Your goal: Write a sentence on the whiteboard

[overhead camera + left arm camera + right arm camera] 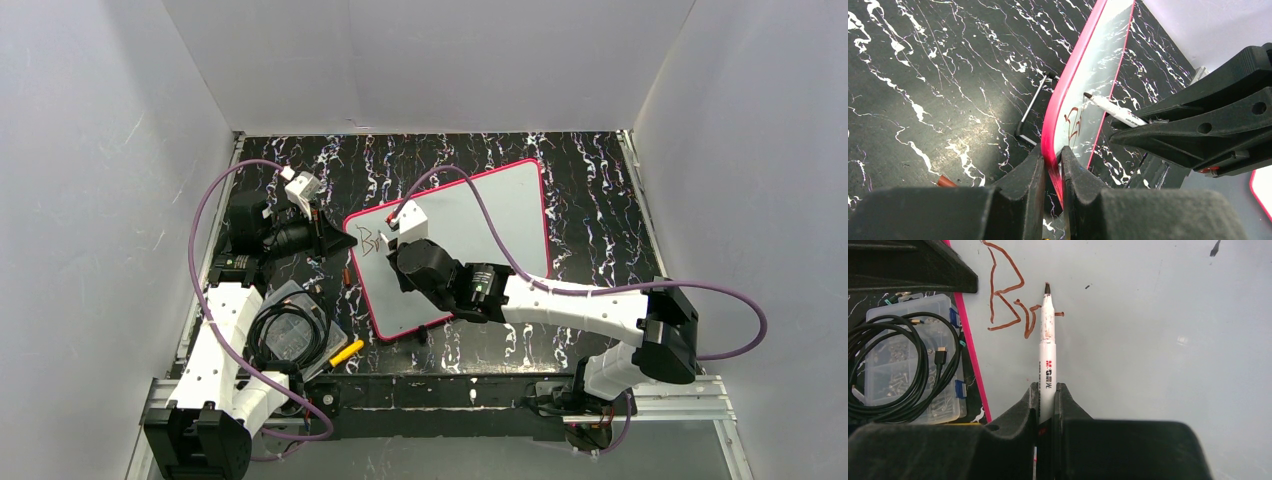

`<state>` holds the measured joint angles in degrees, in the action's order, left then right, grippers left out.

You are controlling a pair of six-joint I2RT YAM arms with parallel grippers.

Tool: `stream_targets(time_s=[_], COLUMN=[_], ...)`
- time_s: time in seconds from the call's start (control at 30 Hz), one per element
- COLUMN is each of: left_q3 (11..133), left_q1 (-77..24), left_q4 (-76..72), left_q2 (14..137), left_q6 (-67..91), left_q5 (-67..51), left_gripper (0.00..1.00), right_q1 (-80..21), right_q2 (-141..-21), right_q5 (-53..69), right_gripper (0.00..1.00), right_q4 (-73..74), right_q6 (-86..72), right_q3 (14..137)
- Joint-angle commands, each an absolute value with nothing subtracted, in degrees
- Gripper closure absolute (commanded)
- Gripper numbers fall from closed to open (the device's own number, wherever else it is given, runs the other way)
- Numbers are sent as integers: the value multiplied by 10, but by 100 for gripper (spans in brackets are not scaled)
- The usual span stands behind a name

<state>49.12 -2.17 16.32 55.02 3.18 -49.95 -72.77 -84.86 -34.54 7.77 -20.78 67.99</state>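
My right gripper (1047,392) pinching marker (1048,335), long axis pointing to top of frame. Tip just right of "Br" lettering (1008,305), possibly touching whiteboard (1158,370). Whiteboard lies mid-frame in overhead view. My left gripper (1053,157) clamps its pink edge. Next strokes likely rightward.

Overhead camera looks down; both close wrist cameras seemingly share the whiteboard (520,200).
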Motion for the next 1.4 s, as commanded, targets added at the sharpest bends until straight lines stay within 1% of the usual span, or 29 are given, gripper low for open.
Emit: stream_targets(time_s=[0.0, 0.73, 1.07, 1.37], left_q3=[488, 488, 487, 487], left_q1=[-29, -29, -29, -29], left_q4=[179, 179, 179, 179], left_q2=[540, 540, 538, 539], left_q6=[3, 3, 3, 3], left_q5=[-499, -500, -499, -492], left_gripper=[100, 100, 100, 100], right_q1=[-727, -736, -737, -737], right_q2=[-845, -825, -819, -805], right_q5=[-364, -335, -379, -377], right_gripper=[99, 99, 99, 99], right_q4=[85, 100, 105, 87], right_q6=[-220, -280, -264, -245], right_q3=[693, 630, 650, 650])
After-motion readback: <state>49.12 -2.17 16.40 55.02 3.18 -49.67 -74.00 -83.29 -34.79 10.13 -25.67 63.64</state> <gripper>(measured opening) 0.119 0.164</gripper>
